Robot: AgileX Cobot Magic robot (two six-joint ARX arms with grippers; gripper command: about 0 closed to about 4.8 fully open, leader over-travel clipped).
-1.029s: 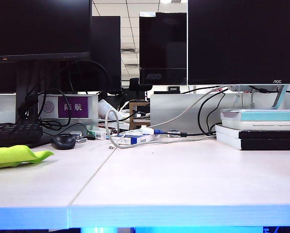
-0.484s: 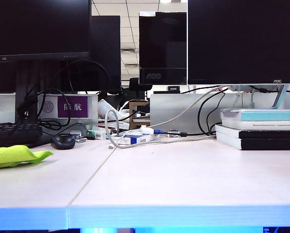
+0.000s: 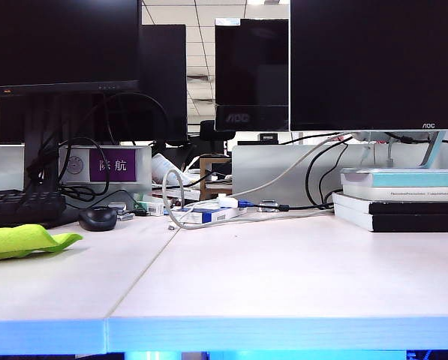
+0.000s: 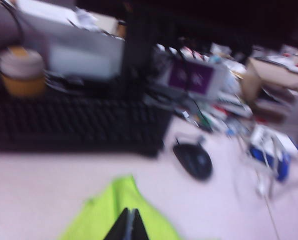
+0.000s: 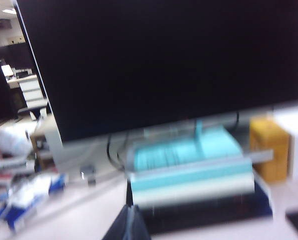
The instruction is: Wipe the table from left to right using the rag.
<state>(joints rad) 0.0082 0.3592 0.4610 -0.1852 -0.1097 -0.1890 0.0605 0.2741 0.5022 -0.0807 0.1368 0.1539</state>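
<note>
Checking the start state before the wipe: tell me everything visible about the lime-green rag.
The soft lime-green microfibre rag lies loosely bunched on the pale white matte table at its far left, partly cut off by the exterior view's edge, with one corner tapering to a point toward the black computer mouse but not touching it. It looks plush and creased, not spread flat. A black keyboard sits just behind it. In the blurred left wrist view, the left hand, shut, sits over the rag; contact cannot be told.
</note>
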